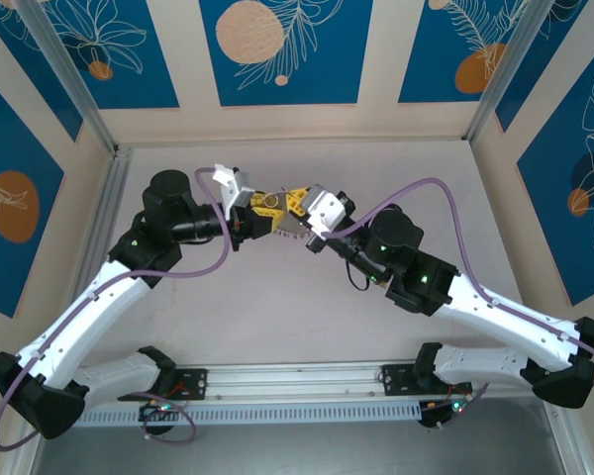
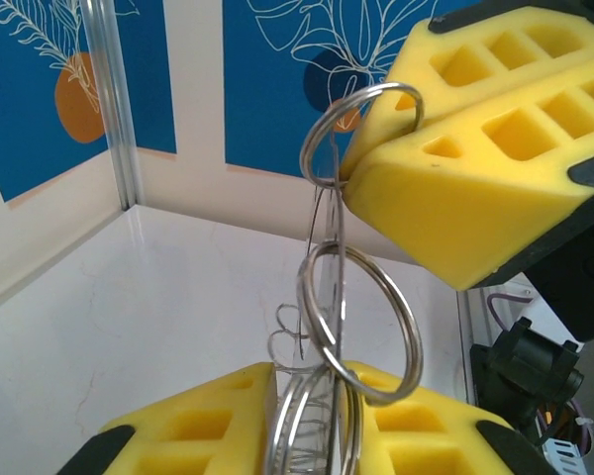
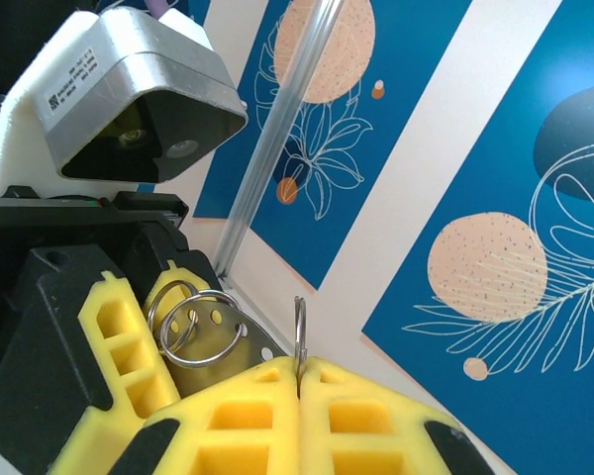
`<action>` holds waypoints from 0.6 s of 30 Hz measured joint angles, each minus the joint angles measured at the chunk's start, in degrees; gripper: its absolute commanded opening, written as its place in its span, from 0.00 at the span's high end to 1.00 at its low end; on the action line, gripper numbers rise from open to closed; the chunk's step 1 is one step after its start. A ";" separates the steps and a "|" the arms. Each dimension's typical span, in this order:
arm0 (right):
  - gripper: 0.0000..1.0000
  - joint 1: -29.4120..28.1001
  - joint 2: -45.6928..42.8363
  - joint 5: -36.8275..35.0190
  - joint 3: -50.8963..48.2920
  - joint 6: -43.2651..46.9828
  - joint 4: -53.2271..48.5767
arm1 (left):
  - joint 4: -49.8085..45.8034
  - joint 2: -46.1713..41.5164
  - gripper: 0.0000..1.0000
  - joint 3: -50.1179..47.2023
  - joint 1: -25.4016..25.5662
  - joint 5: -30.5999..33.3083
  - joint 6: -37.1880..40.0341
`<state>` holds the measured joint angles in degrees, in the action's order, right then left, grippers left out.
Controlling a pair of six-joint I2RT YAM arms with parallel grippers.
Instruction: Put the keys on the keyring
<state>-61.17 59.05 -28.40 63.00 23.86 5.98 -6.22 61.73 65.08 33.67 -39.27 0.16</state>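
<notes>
1. Between the tips of the left claw (image 2: 315,381) sits a silvery bunch (image 2: 307,435) of coiled loops, too tangled to tell key from ring. Its fingers (image 2: 198,421) stand close on either side. I cannot tell whether they bite.
2. Just past those tips the keyring (image 2: 414,332) rises out of the bunch, leaning toward the right-hand finger. Its broad face is turned to the wrist camera. A hoop has no long axis, but its plane runs outward from the claw.
3. Farther out, a thin flat metal plate, seen edge-on, runs along the same line to an upper ring (image 2: 305,153). The right claw (image 3: 299,371) has its fingers (image 3: 376,416) pressed together on that ring's rim. Seen from that claw the upper ring is edge-on, in line with the finger seam and sticking straight out.
4. Judgement: this is a flat metal plate with wire rings through its holes, likely slick on foam and quick to swivel. Grip flat across the rim, well clear of the split end.
</notes>
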 measured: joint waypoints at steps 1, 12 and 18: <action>1.00 0.00 -0.26 0.26 0.00 -0.13 -0.13 | 0.17 -0.11 1.00 0.00 0.00 -0.02 -0.13; 1.00 0.79 -2.84 2.16 -0.39 -0.74 -1.29 | 0.83 1.29 1.00 2.38 -0.07 -4.09 -4.46; 0.98 2.03 -3.65 4.44 -0.87 -1.73 -1.42 | 0.92 1.90 1.00 2.97 -0.17 -8.02 -6.29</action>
<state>-59.13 55.40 -23.97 62.13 22.13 4.56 -5.30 63.64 68.05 33.50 -47.29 -6.13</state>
